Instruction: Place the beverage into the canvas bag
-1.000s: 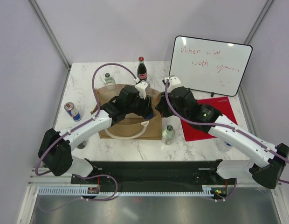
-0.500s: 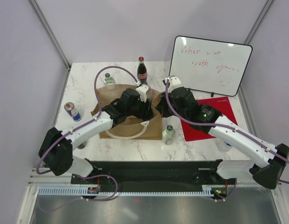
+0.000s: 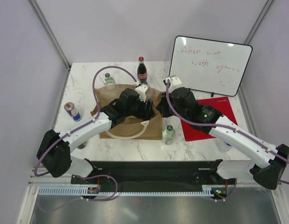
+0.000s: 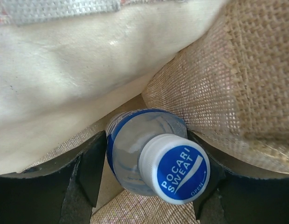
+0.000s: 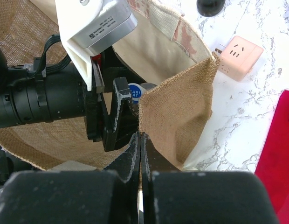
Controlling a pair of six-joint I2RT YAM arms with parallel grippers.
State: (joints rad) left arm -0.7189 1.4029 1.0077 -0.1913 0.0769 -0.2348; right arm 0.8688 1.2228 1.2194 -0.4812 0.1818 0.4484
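Observation:
The beverage [image 4: 147, 156], a clear bottle with a blue-and-white Pocari Sweat cap [image 4: 179, 175], stands inside the canvas bag [image 3: 130, 128]. In the left wrist view the burlap wall [image 4: 237, 84] and the cream lining surround it. My left gripper [image 4: 145, 156] reaches into the bag's mouth, open, its black fingers [image 4: 88, 168] either side of the bottle with a gap showing on the left. My right gripper [image 5: 141, 137] is shut on the bag's rim [image 5: 177, 116] at the right corner, holding the mouth open. The cap [image 5: 135, 92] peeks out beside the left gripper [image 5: 119, 109].
A cola bottle [image 3: 142, 70] and a clear bottle [image 3: 108, 79] stand behind the bag, a Red Bull can [image 3: 72, 111] to its left, a green-capped bottle [image 3: 168, 134] at its front right. A whiteboard [image 3: 210, 65], red mat [image 3: 214, 116] and pink plug adapter [image 5: 238, 54] lie right.
The left gripper's jaws have widened and come off the bottle inside the bag. The right gripper still pinches the bag's rim.

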